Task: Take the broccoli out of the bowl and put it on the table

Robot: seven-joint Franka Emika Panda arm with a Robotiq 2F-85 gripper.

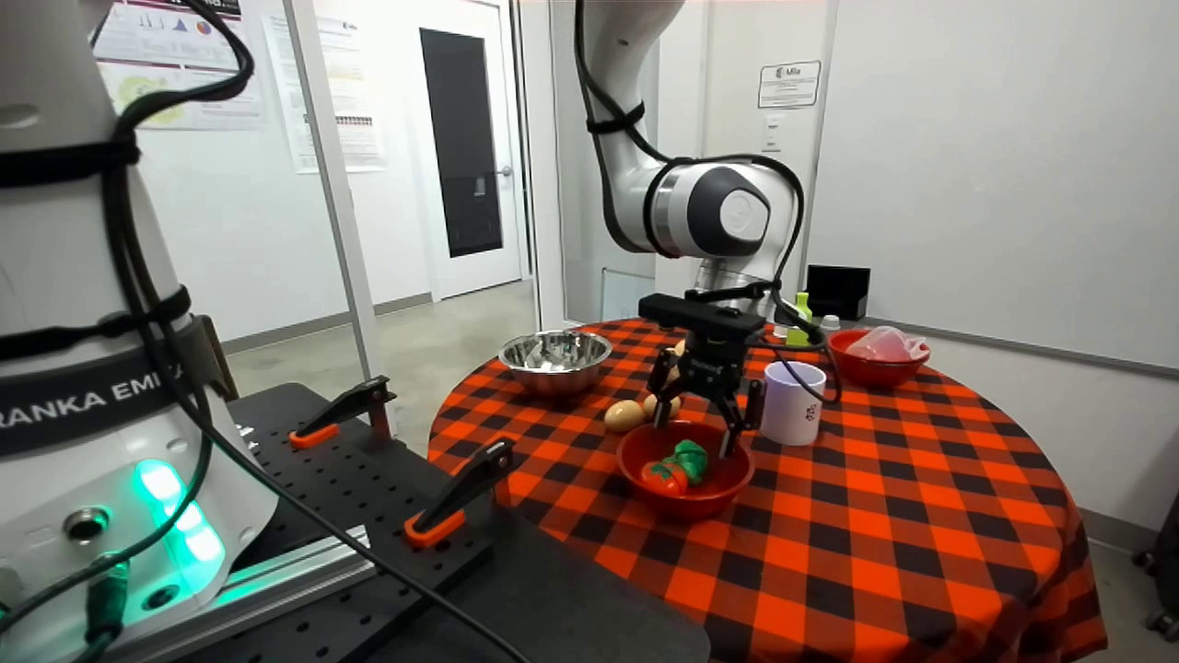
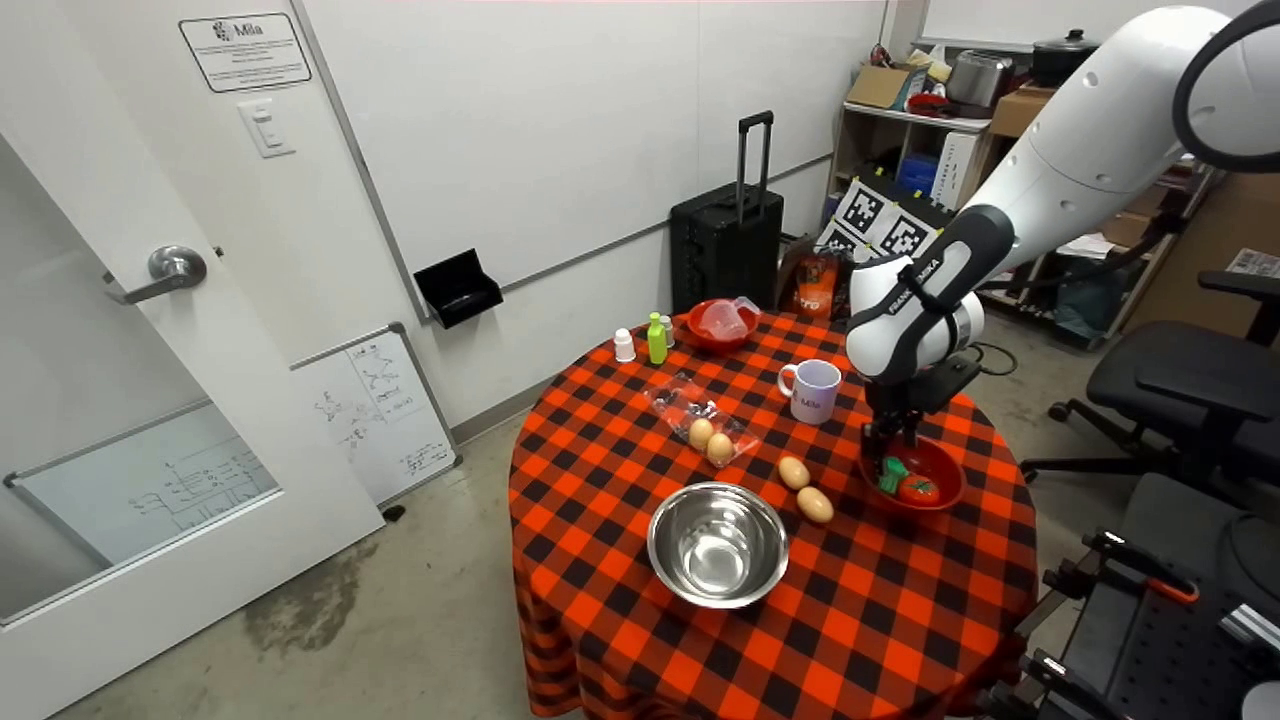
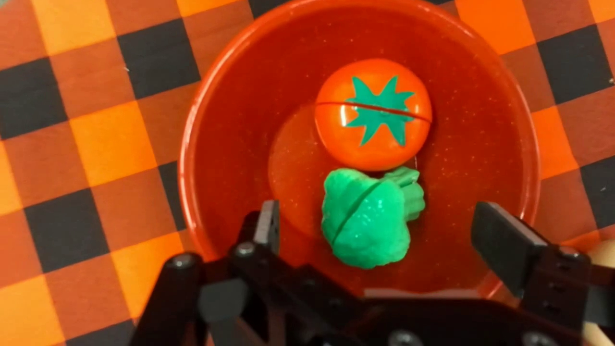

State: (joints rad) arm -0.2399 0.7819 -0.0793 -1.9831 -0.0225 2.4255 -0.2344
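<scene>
The broccoli (image 3: pixel 367 221), a bright green knobbly lump with a short stalk, lies in the red bowl (image 3: pixel 230 144) right beside a toy tomato (image 3: pixel 375 129). In both exterior views the broccoli (image 1: pixel 691 459) (image 2: pixel 891 476) sits inside the bowl (image 1: pixel 700 506) (image 2: pixel 950 485), which stands on the checked table (image 1: pixel 875 552) (image 2: pixel 800 630). My gripper (image 3: pixel 377 218) is open and points down over the bowl. In the wrist view its fingers are on either side of the broccoli, with a gap on both sides. In an exterior view the fingertips (image 1: pixel 695 436) reach the bowl's opening.
A white mug (image 1: pixel 792 405) stands close beside the gripper and bowl. Loose eggs (image 2: pixel 815 505) lie by the bowl, with a steel bowl (image 2: pixel 665 565) beyond them. Another red bowl (image 1: pixel 870 370), small bottles (image 2: pixel 656 340) and a clear egg carton (image 2: pixel 680 395) are farther off.
</scene>
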